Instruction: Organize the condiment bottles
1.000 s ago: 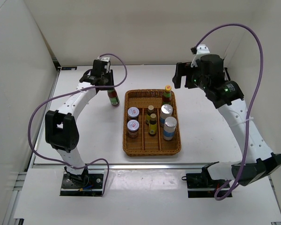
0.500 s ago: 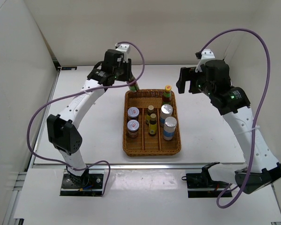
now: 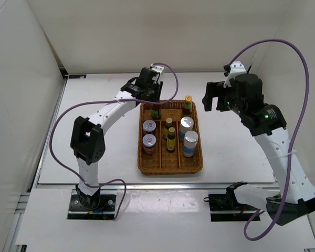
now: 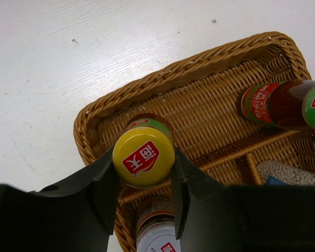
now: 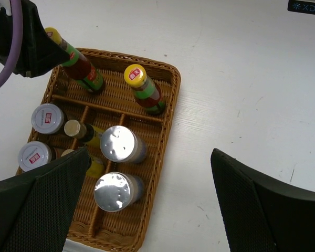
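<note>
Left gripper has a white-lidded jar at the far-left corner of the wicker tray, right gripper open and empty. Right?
Not quite. The left gripper is closed on a tall yellow-capped bottle, not a white-lidded jar, as the left wrist view shows. The rest is right: it is at the far-left corner of the wicker tray, and the right gripper is open and empty.

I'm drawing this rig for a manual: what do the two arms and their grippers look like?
The left arm and right arm have white tubular links and black joints. A purple cable loops along each. The left gripper and right gripper are black with broad flat fingers. Small green lights dot the right arm.
</note>
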Robot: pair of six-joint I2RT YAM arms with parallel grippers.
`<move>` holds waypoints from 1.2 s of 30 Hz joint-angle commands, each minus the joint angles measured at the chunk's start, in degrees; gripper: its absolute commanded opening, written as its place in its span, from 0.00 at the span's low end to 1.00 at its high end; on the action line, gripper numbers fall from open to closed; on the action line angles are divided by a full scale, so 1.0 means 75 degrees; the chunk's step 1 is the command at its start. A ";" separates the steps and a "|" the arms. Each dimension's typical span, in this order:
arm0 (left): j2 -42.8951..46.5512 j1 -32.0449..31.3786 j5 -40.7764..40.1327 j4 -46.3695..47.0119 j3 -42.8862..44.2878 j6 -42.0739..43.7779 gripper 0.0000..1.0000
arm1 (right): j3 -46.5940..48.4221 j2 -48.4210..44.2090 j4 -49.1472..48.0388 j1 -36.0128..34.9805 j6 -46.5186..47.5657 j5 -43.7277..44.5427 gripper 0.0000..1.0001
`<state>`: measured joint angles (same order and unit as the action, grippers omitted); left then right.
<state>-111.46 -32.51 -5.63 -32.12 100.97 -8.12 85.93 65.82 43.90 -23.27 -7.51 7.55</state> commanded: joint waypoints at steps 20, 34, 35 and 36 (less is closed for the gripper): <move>0.2669 -0.0247 -0.1205 -0.1763 0.2840 0.0286 1.00 | 0.1117 0.0364 0.1879 0.0020 -0.0416 0.0506 1.00; 0.8964 -0.0177 -0.3432 -0.2245 -0.3335 -0.0347 1.00 | -0.0746 -0.1439 0.1237 0.0020 -0.0358 0.0024 1.00; 0.9222 -0.0177 -0.3433 -0.2245 -0.3743 -0.0347 1.00 | -0.0746 -0.1440 0.1237 0.0020 -0.0289 0.0094 1.00; 0.9457 -0.0177 -0.3538 -0.2245 -0.3922 -0.0347 1.00 | -0.0816 -0.1533 0.1237 0.0020 -0.0288 0.0095 1.00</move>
<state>-44.40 -33.95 -28.12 -47.68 75.40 -9.50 80.64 55.70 55.53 -23.24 -10.04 6.35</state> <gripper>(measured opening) 0.998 0.998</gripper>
